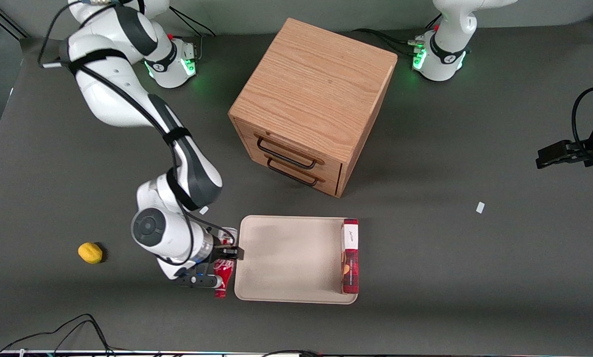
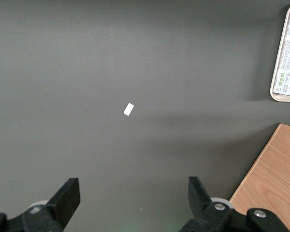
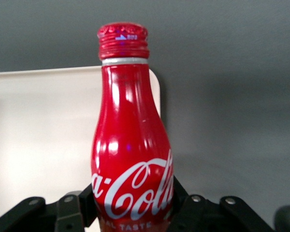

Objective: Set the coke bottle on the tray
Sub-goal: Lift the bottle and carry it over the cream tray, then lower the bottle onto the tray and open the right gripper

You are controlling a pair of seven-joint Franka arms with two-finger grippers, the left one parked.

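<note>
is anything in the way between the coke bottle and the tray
Nothing visible. The end effector is shut on the coke bottle right beside the tray, whose near part is bare; the red plaid box sits along its edge toward the parked arm.

I see a glossy red coke bottle (image 3: 130,145) with white script lettering, a red cap and a thin white ring under it, held between the black fingers of the gripper (image 1: 223,259), whose arm is white with dark grey joints. Beside it the tray (image 1: 286,260) is plain pale beige, and on it lies a red plaid box (image 1: 350,256) with a white panel, all on a flat dark grey table (image 1: 475,272). I also make out a yellow lemon (image 1: 90,252) toward the working arm's end of the table, a light oak-grain cabinet (image 1: 311,99) with black drawer handles, and a small white scrap (image 1: 480,208) on the grey surface.
</note>
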